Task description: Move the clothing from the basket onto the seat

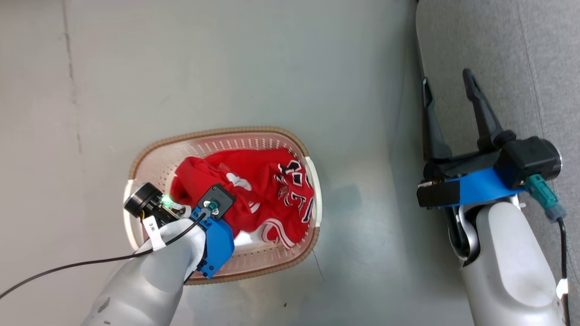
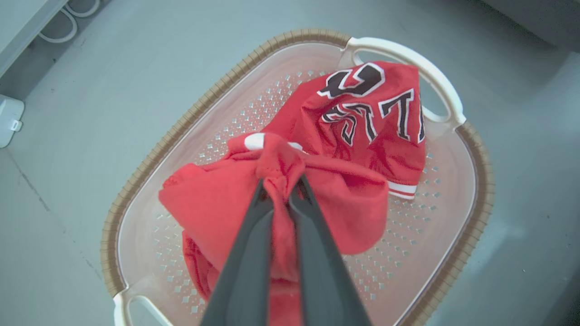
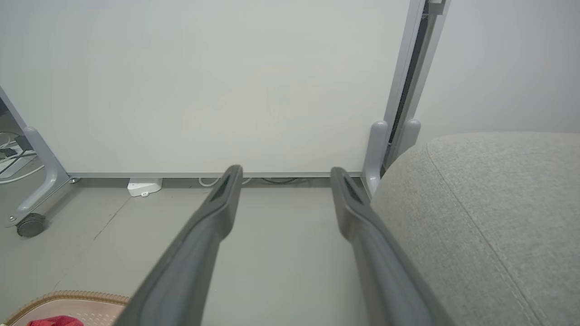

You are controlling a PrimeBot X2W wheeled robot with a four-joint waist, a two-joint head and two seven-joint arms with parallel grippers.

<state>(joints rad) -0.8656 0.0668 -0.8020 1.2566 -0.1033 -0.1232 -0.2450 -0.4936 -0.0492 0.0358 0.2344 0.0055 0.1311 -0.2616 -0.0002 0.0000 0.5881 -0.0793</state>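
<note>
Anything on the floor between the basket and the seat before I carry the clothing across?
No. The head view shows bare grey floor between the basket and the seat, nothing lying on it.

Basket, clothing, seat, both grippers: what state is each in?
left gripper: shut on a fold of the clothing.
right gripper: open, holding nothing.
clothing: crumpled, in the basket.
basket: upright on the floor.
seat: no clothing on the part in view.

Head overhead, wrists close, basket (image 1: 217, 132) shared
</note>
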